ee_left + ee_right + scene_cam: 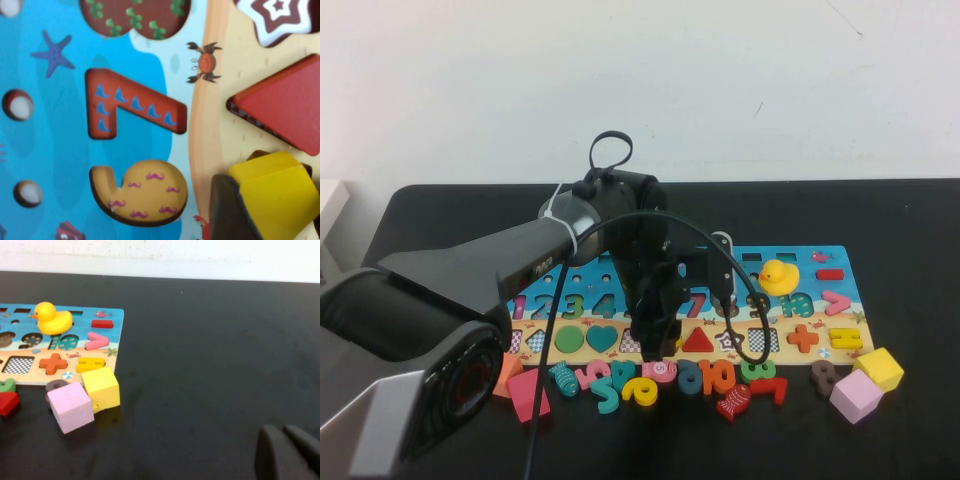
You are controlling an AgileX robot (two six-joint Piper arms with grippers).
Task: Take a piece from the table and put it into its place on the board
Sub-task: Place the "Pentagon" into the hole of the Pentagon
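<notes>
Two arms belong to this rig; only the left one shows in the high view, reaching from the near left out over the board (825, 262). The left tool (655, 335) hangs low over the board's sandy strip of shape slots, between the green heart (602, 338) and the red triangle (697, 340). In the left wrist view a dark finger (227, 210) presses against the yellow pentagon (277, 192), so the left tool is closed on the pentagon at a moderate spread. The pentagon sits tilted over a dark slot right beside the red triangle (287, 107), one corner raised; not seated flat. Just past it on the blue print lie the empty recesses for the 7 (130, 107) and the 6 (145, 192).

The right tool (287, 455) is out of the high view. Its own camera shows two dark fingertips lying close together, nearly touching, high over the bare black tabletop (215, 350), well apart from the board's right end (60, 347).

On the board: a yellow rubber duck (779, 276) near the upper right. Off the right end, on the tabletop: a yellow cube (880, 368) touching a pink cube (856, 395). Along the board's near edge: a scatter of loose coloured numbers (642, 385), plus a pink block (529, 393) at the left.
</notes>
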